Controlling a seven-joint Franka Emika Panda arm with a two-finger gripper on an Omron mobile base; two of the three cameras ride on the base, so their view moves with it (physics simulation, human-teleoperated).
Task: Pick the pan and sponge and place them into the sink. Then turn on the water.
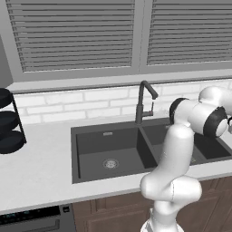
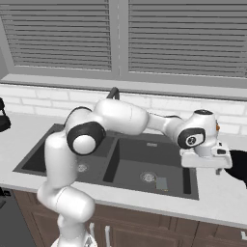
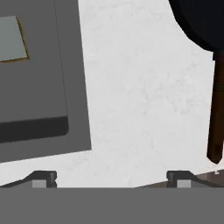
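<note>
Operator: Where do things stand?

Inspector: Your gripper (image 3: 109, 177) hangs spread wide and empty over the white counter (image 3: 144, 96), just right of the sink (image 2: 189, 185). The sponge (image 2: 161, 183) already lies in the right basin. The pan (image 3: 197, 19) sits on the counter right of the sink, handle (image 3: 215, 109) pointing toward the counter's front edge.

Operator: Advice for the pick?

Inspector: Shift your hand sideways until the handle runs between the fingertips (image 3: 43, 178), jaws across it, then descend and close (a thin handle may twist, so grip near the bowl).

Operator: Anything unclear?

Inspector: The pan bowl is cut off at the frame edge; the faucet (image 1: 144, 102) lever is hard to make out.
</note>
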